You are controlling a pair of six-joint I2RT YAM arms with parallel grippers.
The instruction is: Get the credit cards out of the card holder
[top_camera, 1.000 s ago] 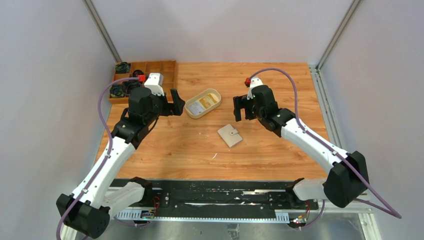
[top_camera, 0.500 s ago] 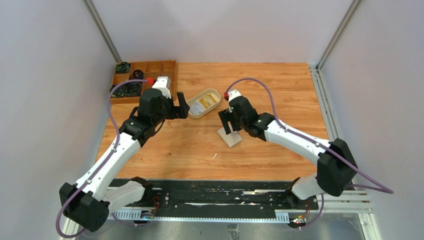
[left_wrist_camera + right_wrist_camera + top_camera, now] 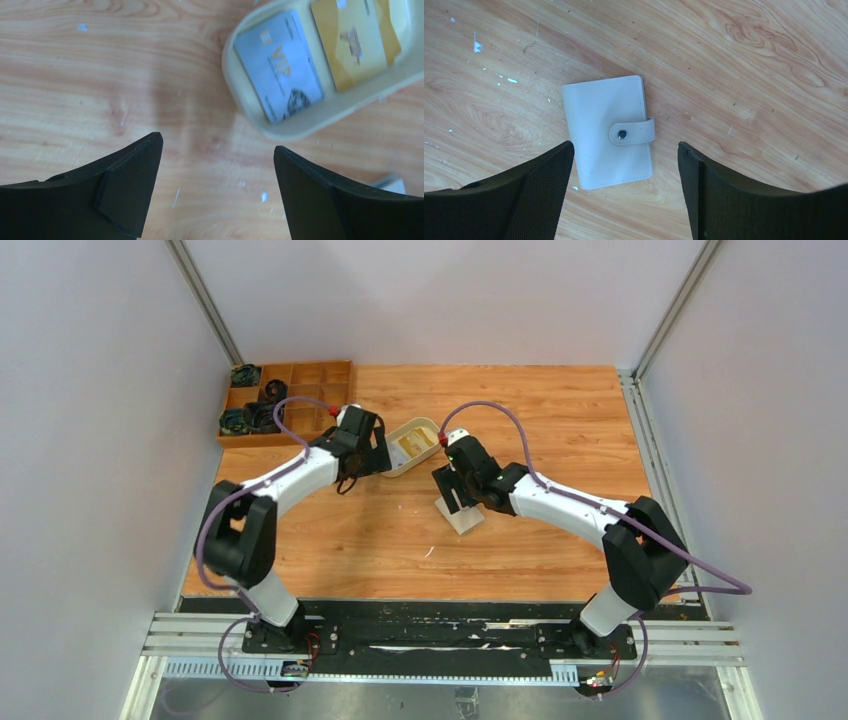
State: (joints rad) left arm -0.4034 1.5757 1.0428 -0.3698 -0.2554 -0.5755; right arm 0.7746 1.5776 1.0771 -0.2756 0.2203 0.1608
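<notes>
Wood-grain tabletop (image 3: 560, 420); plain pale walls (image 3: 440, 290) on three sides; metal corner posts (image 3: 205, 302); even light.

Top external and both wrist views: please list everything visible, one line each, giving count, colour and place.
card holder: one, beige, snap tab fastened, flat on the table under the right pincer
credit cards: two, one pale blue-grey, one yellow, lying side by side in the tray
tray: one, beige, oval, on the table beyond the card holder
organiser box: one, brown wood, far left corner
small parts: several, dark, in the box's left compartments
table: one, orange-brown wood
arms: two, white and black, purple cables
left pincer: black, open, empty, beside the tray
right pincer: black, open, empty, over the card holder
</notes>
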